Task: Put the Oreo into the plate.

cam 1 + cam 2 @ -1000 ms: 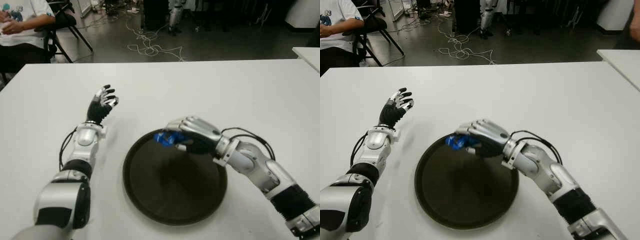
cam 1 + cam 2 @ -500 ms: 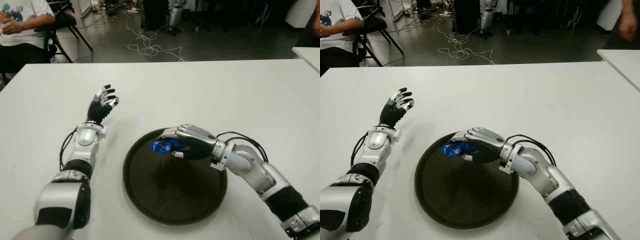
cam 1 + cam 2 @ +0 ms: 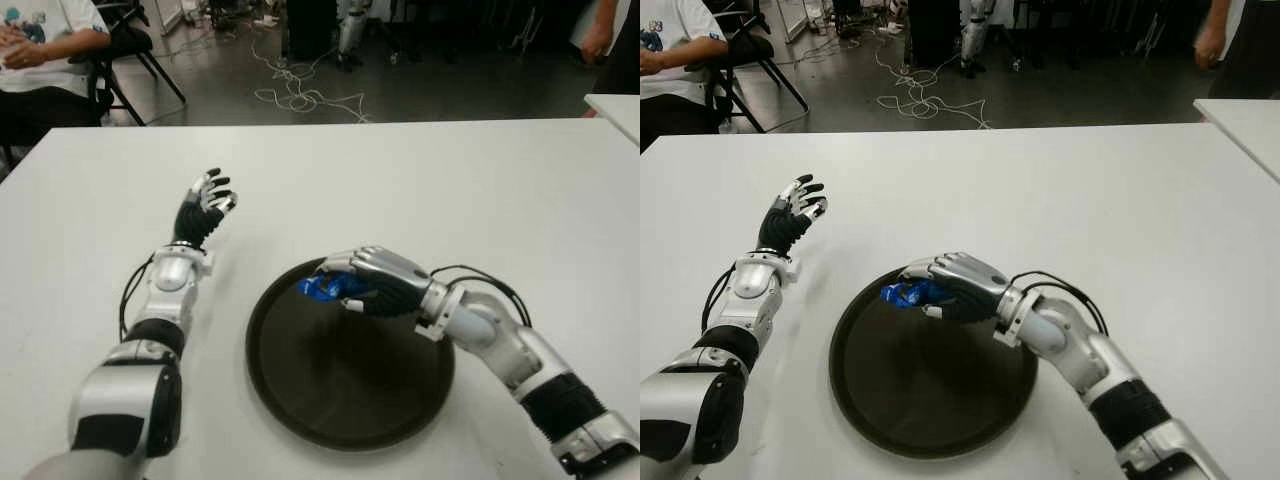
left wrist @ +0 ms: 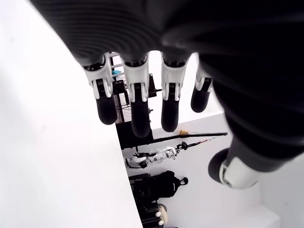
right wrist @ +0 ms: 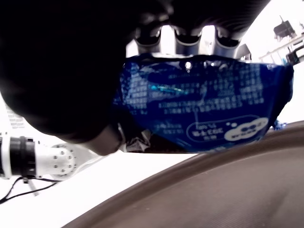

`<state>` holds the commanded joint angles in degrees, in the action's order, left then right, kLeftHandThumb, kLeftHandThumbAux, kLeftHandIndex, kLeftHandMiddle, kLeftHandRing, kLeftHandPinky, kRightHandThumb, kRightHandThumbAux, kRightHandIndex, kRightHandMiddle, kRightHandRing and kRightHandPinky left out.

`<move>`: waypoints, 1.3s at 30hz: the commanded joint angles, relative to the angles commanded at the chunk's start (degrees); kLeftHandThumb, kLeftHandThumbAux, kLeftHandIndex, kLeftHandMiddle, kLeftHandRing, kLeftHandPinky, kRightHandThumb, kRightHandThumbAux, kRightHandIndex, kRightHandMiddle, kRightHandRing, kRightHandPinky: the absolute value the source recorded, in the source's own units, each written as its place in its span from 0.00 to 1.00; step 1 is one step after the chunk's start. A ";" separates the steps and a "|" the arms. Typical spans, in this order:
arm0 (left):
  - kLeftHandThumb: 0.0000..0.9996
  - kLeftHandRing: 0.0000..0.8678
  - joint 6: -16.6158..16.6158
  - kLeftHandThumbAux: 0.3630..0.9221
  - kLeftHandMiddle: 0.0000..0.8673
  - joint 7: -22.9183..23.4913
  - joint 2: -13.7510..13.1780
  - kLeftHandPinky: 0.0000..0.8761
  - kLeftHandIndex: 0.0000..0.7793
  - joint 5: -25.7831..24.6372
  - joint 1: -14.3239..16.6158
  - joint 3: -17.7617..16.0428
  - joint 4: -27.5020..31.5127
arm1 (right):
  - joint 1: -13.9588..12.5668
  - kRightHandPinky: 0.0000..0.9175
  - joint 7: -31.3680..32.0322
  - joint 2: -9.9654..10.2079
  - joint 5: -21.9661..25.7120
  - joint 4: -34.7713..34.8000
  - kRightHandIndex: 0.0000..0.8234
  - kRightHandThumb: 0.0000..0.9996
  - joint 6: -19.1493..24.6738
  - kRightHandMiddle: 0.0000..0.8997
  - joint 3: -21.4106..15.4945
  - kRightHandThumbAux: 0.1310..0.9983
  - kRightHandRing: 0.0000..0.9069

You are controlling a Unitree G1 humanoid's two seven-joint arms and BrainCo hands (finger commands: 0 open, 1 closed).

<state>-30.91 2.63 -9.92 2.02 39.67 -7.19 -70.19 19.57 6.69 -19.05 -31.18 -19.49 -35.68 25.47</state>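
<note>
The Oreo packet (image 5: 204,107) was glossy blue with white print and a white oval label. The plate (image 3: 350,390) was dark brown, the counter (image 3: 400,180) plain white. Both the right robot hand (image 3: 365,283) and the left robot hand (image 3: 203,207) were silver and black.

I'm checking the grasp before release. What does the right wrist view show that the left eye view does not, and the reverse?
Only the right wrist view shows the print on the blue Oreo packet and the gap between it and the plate. Only the left eye view shows the whole plate, the white table, and the left robot hand open beside the plate on its left. Both show the right robot hand shut on the packet over the plate's rim.
</note>
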 joint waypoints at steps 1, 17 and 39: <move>0.19 0.20 0.02 0.53 0.21 0.01 0.00 0.18 0.11 0.02 0.01 -0.01 -0.02 | 0.10 0.13 -0.41 0.08 -0.22 -0.47 0.32 0.27 -0.40 0.24 0.00 0.70 0.20; 0.18 0.20 -0.29 0.56 0.22 -0.11 0.08 0.17 0.12 0.34 0.01 0.12 0.15 | 3.03 0.00 -0.71 0.14 -1.19 -6.78 0.00 0.00 -3.09 0.00 0.06 0.53 0.00; 0.15 0.20 -0.24 0.54 0.21 -0.67 0.18 0.18 0.12 0.97 0.04 0.77 0.30 | 9.00 0.00 1.06 -2.82 4.63 -11.06 0.00 0.00 1.86 0.00 -7.62 0.44 0.00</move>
<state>-31.15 1.95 -9.74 2.99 39.70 -6.42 -69.89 28.58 7.75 -21.87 -26.55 -30.55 -33.82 17.85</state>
